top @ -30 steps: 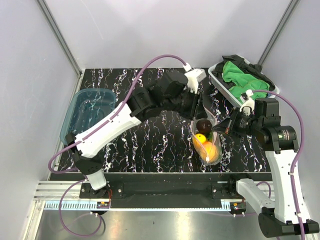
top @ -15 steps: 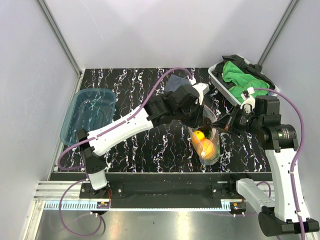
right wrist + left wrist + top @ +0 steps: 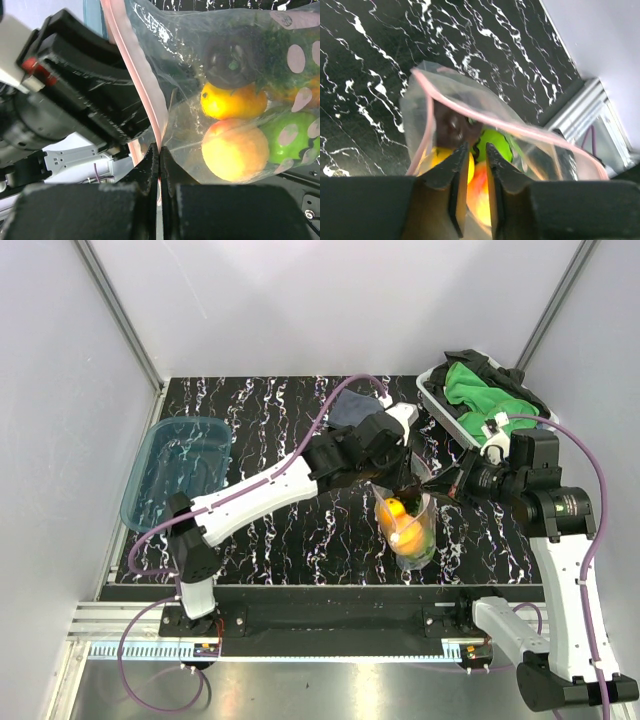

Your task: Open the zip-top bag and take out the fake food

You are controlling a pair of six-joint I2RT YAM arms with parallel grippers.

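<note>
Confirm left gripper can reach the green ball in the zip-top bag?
Probably yes. The right gripper pinches the zip-top bag at its strip, the mouth gapes, and the left gripper points straight at the green ball just beyond its tips.

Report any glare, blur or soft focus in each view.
Top external: evenly lit and sharp, with a bright reflection strip on the metal rail. Left wrist: the left gripper is soft in the foreground, the zip-top bag slightly hazy. Right wrist: white glare patches on the bag, right gripper dark and blurred, fake food clear.
</note>
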